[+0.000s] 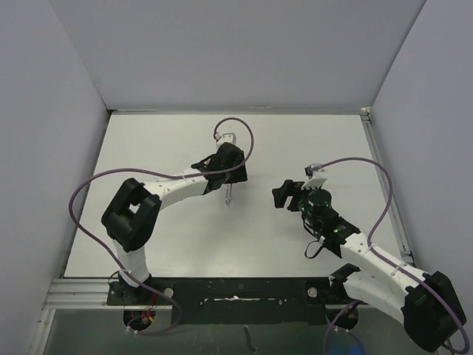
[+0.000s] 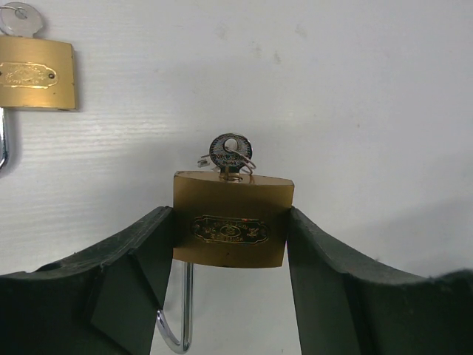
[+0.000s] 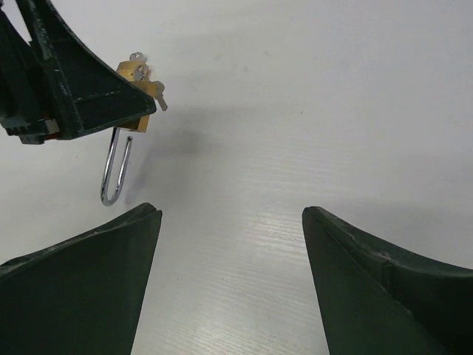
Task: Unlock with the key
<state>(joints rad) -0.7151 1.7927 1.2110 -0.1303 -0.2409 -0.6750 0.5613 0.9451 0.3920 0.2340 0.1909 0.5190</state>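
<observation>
White tabletop (image 1: 310, 140), held padlock (image 2: 230, 229) well inside walls (image 1: 244, 52).

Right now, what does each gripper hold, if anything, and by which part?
The left gripper grips the brass padlock by the two sides of its body, key inserted. The right gripper is open, holding nothing.

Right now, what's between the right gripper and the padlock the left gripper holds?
Bare table and a left gripper finger separate right gripper from padlock; right wrist view shows it.
</observation>
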